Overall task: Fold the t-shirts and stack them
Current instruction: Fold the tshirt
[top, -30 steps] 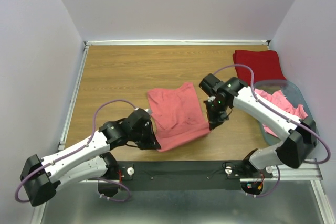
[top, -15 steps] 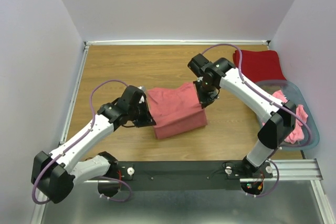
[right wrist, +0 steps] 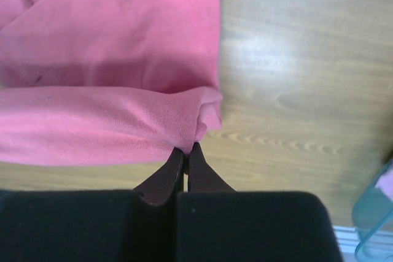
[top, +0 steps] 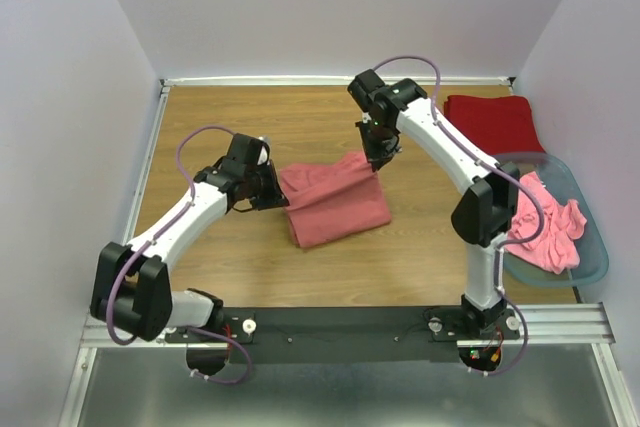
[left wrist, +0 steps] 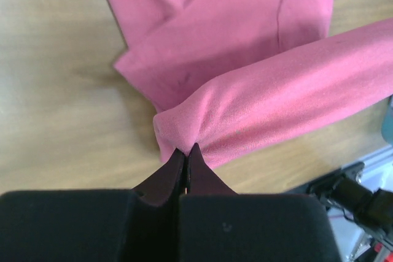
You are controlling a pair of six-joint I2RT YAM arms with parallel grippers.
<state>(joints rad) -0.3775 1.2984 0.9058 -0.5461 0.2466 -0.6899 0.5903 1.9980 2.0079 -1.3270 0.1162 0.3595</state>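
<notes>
A salmon-pink t-shirt (top: 335, 205) lies partly folded in the middle of the table. Its near edge is lifted into a taut roll between both grippers. My left gripper (top: 277, 190) is shut on the roll's left corner; the cloth (left wrist: 264, 105) bulges just past its fingertips (left wrist: 186, 149). My right gripper (top: 378, 162) is shut on the roll's right corner (right wrist: 199, 115). A folded deep red t-shirt (top: 495, 124) rests at the back right. More pink t-shirts (top: 545, 227) lie crumpled in the basket.
The grey-blue plastic basket (top: 592, 259) stands at the right edge of the wooden table (top: 230, 127); its rim shows in the right wrist view (right wrist: 376, 220). Purple walls close in the back and both sides. A black rail (top: 350, 322) runs along the near edge.
Both grippers have carried the shirt's near edge up and away toward the back, over the rest of the shirt. Both arms are stretched farther out now.
</notes>
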